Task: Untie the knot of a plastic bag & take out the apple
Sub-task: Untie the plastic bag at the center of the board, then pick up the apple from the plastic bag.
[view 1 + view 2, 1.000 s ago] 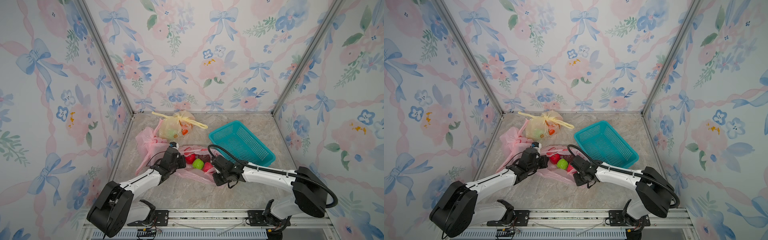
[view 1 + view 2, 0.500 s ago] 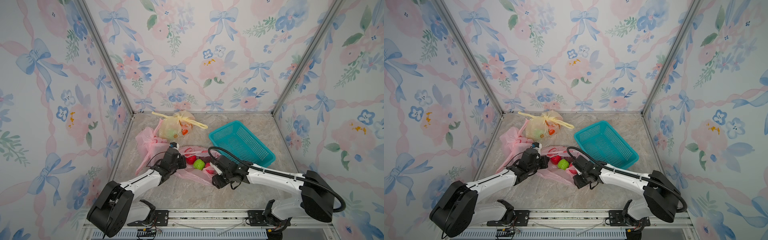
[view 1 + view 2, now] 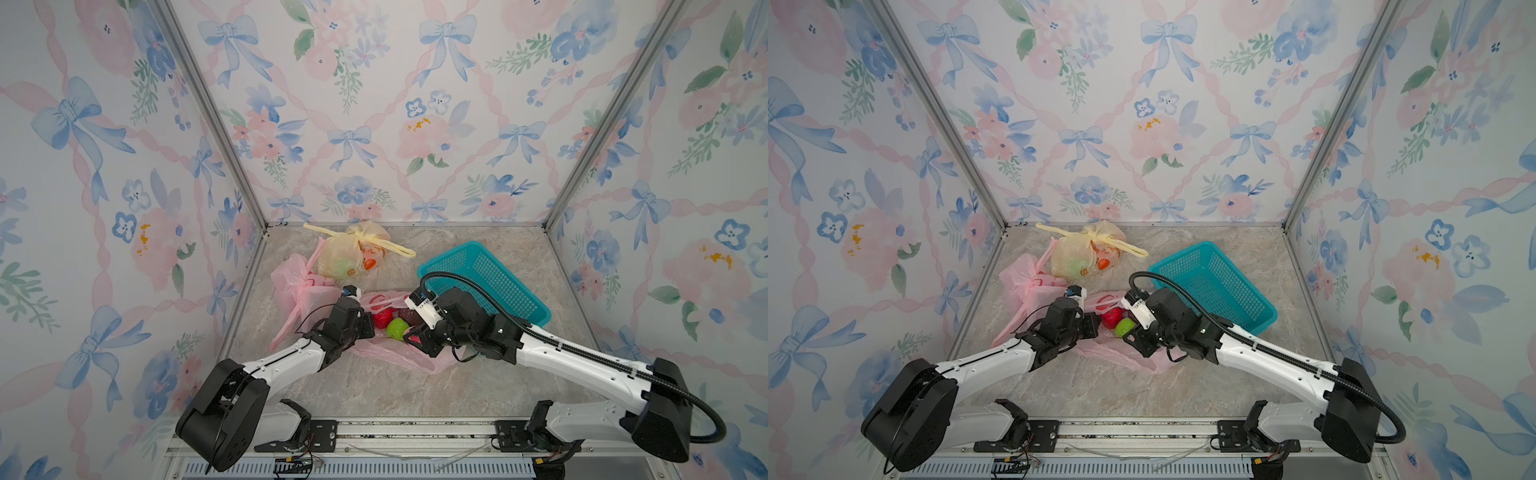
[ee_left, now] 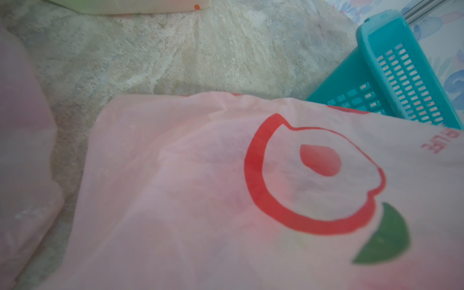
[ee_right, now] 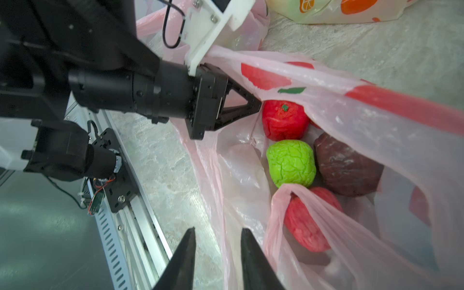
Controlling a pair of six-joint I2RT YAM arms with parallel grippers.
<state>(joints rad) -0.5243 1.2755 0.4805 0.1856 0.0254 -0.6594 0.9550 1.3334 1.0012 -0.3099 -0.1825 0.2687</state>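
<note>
Left end effector [image 5: 259,105], tips pressed together, pinches the rim of the pink bag [image 5: 376,125]. Right end effector [image 5: 217,234] hangs spread and empty at the bag's mouth. The red apple [image 5: 285,121] lies inside, beside a green fruit [image 5: 291,163].

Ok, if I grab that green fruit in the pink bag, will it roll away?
Probably not far: the green fruit sits wedged between a red fruit and a dark fruit. Its wrinkled skin looks soft, so it may squash. The loose pink bag could snag.

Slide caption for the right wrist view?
Left end effector pinches the pink bag open; right end effector, open, faces the green fruit inside.
</note>
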